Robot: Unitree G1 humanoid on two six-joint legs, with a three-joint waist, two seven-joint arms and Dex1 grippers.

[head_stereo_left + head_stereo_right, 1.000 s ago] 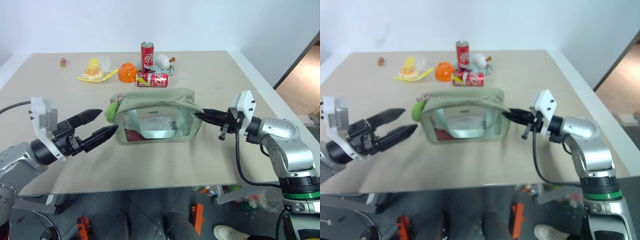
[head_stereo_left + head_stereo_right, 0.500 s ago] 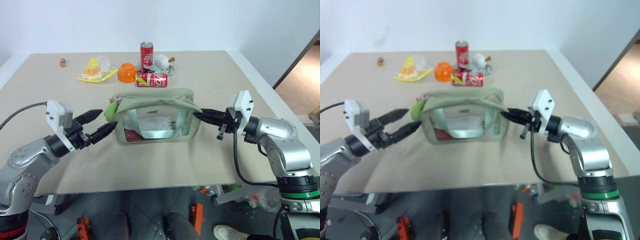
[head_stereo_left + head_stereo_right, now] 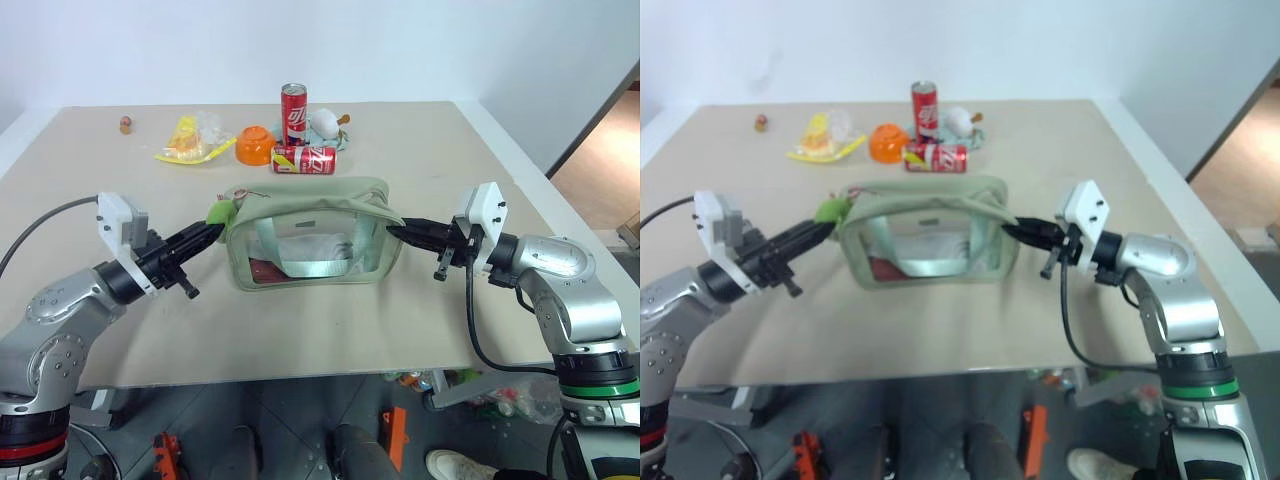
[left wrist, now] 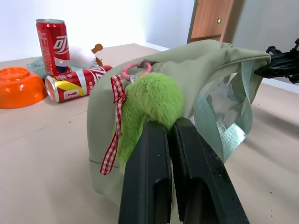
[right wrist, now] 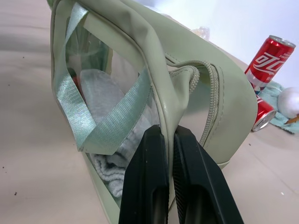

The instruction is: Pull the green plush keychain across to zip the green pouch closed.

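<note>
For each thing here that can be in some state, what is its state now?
Left gripper: shut on the keychain.
Right gripper: shut on the pouch's end.
Pouch: upright on the table, strap across its clear window.
Upright can: standing.
Second can: lying on its side.
Orange bowl: upside down, as far as the head views show.

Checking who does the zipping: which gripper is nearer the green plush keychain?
Left. The left gripper is shut on the green plush keychain at one end of the green pouch; the right gripper pinches the pouch's opposite end.
</note>
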